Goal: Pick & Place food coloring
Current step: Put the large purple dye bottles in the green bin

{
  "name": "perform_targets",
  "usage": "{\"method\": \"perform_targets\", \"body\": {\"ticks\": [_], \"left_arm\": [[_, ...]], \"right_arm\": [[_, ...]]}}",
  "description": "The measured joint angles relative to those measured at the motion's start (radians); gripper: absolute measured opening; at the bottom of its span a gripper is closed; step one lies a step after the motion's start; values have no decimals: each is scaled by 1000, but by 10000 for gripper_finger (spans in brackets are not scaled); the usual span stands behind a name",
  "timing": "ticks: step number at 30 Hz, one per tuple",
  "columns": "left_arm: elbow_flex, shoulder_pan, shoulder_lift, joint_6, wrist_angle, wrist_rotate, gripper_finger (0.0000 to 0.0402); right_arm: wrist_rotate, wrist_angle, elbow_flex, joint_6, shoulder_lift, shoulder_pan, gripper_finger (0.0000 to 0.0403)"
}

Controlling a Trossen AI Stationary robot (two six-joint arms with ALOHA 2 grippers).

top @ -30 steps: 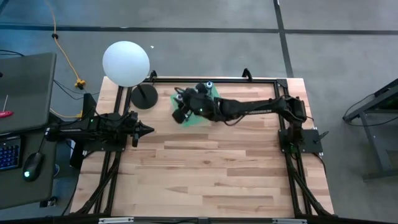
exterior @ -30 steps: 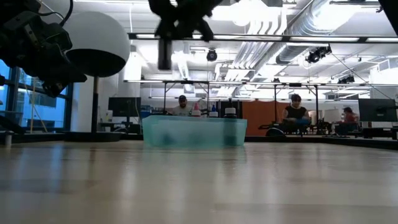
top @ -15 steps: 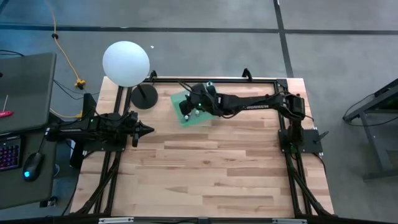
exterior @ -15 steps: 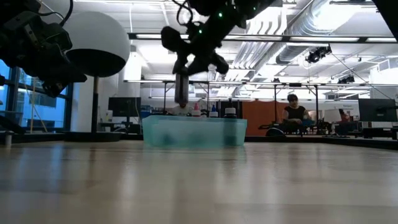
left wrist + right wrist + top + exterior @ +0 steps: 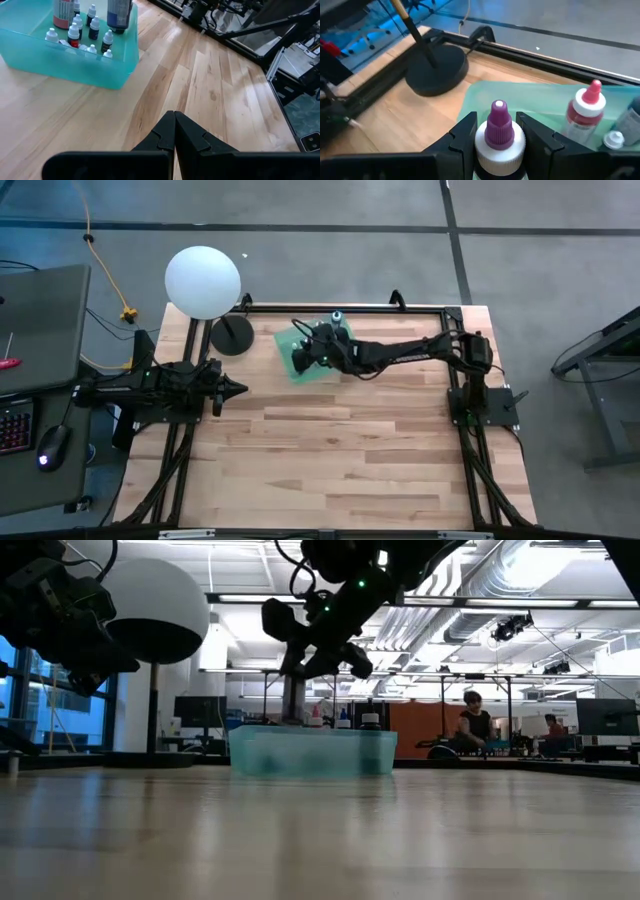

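A teal bin (image 5: 318, 370) (image 5: 312, 750) stands near the table's far edge. It holds food coloring: several tiny white-capped bottles (image 5: 75, 32) and a red bottle with a pink tip (image 5: 585, 112). My right gripper (image 5: 497, 131) (image 5: 300, 660) is over the bin's left part, shut on a food coloring bottle with a purple tip (image 5: 499, 125). That bottle's dark body (image 5: 293, 700) hangs with its base about level with the bin's rim. My left gripper (image 5: 174, 122) (image 5: 235, 389) waits shut at the table's left, clear of everything. My right gripper pinches the bottle's white collar (image 5: 484, 142), just under the purple tip, between its two fingers. The fingers slant down at it from the table's right. The bottle hangs upright below them, its lower end (image 5: 293, 720) at the bin's rim; whether it rests on anything is hidden.
A white globe lamp (image 5: 203, 282) on a round black base (image 5: 232, 336) stands just left of the bin. A black frame rail (image 5: 380, 307) runs along the far edge. The near half of the wooden table (image 5: 340, 460) is bare. People sit in the room beyond.
My right gripper has come down toward the bin and gone a little toward the table's far edge, rolling about its own line. The purple-tipped bottle has stayed upright in its hold and sunk from well above the bin down to its rim.
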State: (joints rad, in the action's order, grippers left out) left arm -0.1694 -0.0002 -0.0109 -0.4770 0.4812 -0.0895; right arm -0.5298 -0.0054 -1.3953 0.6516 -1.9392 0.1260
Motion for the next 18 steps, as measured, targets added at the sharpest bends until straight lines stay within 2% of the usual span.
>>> {"method": "perform_targets", "body": {"ticks": [11, 18], "left_arm": [[0, 0, 0, 0, 0, 0, 0], [0, 0, 0, 0, 0, 0, 0]], "right_arm": [[-51, 49, 4, -132, -37, -33, 115], [-54, 94, 4, -134, -97, -44, 115]]}}
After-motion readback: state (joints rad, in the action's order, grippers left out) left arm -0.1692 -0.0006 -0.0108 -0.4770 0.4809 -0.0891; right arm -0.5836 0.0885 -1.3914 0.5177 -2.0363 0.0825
